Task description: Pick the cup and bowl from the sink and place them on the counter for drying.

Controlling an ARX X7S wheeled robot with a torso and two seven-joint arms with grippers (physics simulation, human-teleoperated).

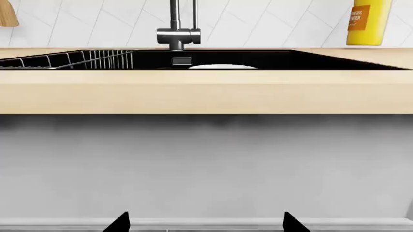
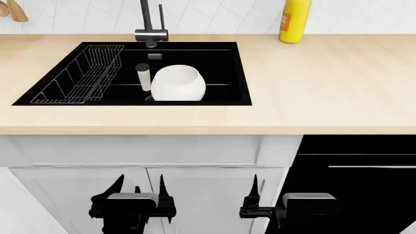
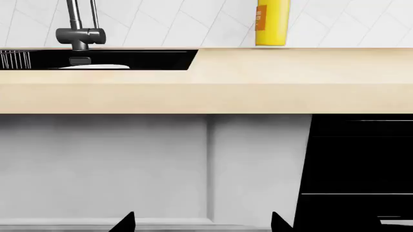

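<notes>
Both black grippers, left (image 2: 138, 192) and right (image 2: 255, 195), hang wide open, empty, below counter level. Glossy white round bowl (image 2: 177, 83) touches slim frosted cup (image 2: 143, 76) in black sink (image 2: 39, 95). Bowl likely slippery, rigid; pinch its rim.

A tall yellow bottle (image 2: 294, 20) with an orange label stands upright against the white tiled wall (image 2: 215, 14), well to the right of the dark grey faucet (image 2: 151, 24). At the far left edge, a wooden utensil (image 2: 13, 10) shows partly against the same tiles. Below the tabletop's front edge run pale grey cabinet doors (image 2: 162, 195), with a black oven front (image 2: 354, 165) set just beside them on the right.
</notes>
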